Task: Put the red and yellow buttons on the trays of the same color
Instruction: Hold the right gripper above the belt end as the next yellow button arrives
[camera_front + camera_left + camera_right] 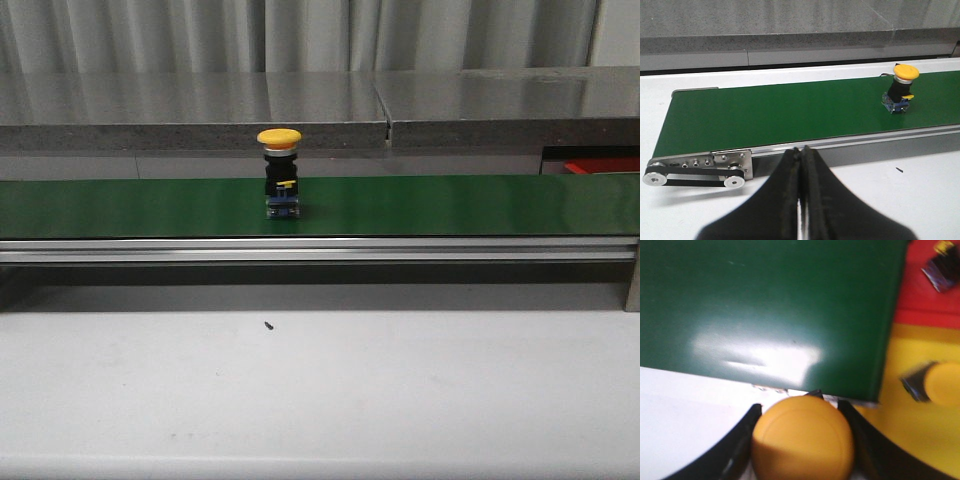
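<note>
Yellow button (802, 437), domed and smooth, is pinched between the black curved fingers (737, 442) of the right tool (802, 440), its body hidden beneath the cap. Just beyond that tool, another yellow button (935, 382) is seen blurred on the yellow tray (905, 440), beside the red tray (920, 295), which is cut off. The left tool (801, 200) is pressed together, holding nothing; a third yellow-capped button (901, 87) stands upright well ahead on the matte green belt (780, 112).

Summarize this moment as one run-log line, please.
left gripper: shut, empty | right gripper: holding yellow button | another yellow button: upright on conveyor belt
</note>
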